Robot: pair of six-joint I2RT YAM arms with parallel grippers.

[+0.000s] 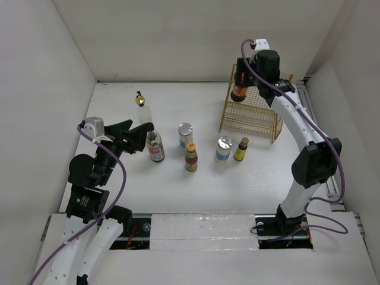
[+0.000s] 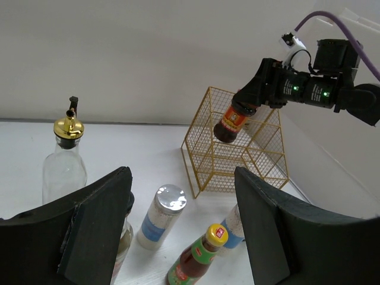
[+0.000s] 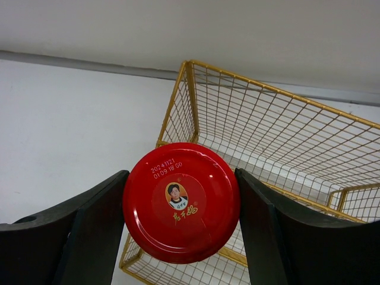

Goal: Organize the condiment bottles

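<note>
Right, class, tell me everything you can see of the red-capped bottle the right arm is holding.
The red-capped bottle has a glossy round red lid printed with a date and small portrait, dark contents and a red label. It hangs tilted over a corner of the gold wire rack, apparently clear of it, with the jaws of the right gripper shut on its top.
</note>
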